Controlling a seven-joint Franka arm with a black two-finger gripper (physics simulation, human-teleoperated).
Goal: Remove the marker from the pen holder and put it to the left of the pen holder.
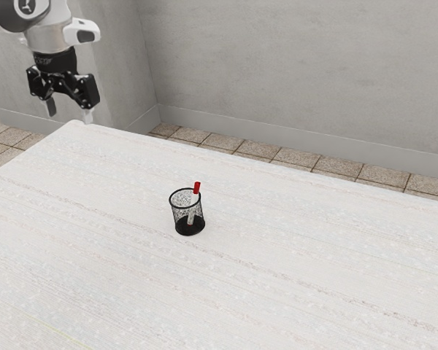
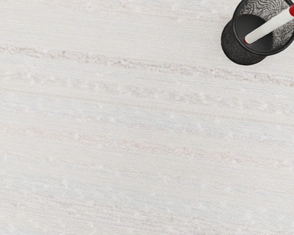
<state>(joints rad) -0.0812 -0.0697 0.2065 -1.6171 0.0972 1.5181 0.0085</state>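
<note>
Marker (image 1: 193, 205) is held inside the pen holder (image 1: 177, 216), long axis tilted, red cap (image 1: 197, 187) pointed up above the rim toward the exterior view's right. The whole cap is seen there; its red-edged lower tip (image 2: 246, 40) is revealed in the wrist view. The hand (image 1: 69, 115) is left released, well apart from the pen holder.

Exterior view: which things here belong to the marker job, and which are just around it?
Part of the job:
- marker, leaning in the holder, red end up
- pen holder, upright
- table, where the marker goes
- gripper, open, away from the holder

Just around:
- grey wall
- tiled floor
</note>
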